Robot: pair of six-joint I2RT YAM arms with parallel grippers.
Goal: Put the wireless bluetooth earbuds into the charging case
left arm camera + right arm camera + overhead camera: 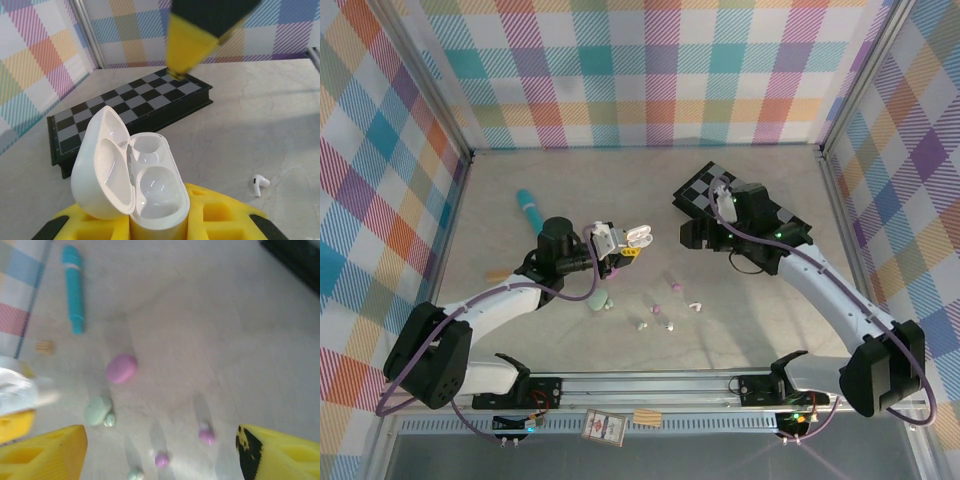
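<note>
Steadying open charging case (145, 185) in clamped left end effector (620, 248); empty, wide-open right end effector (160, 440) should fetch white earbud (260, 183) near case

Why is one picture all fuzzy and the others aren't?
Right wrist view: smeared all over, so the lilac case and the teal tube have soft edges. Left wrist view: the open white case is sharp, but the right gripper's finger, moving fast, is blurred. Top external view: crisp and evenly lit, with faint shadows.

Two white arms (500, 300) with black joints, lilac cables (820, 268) along each, yellow gripper fingers (45, 452) with black patches
</note>
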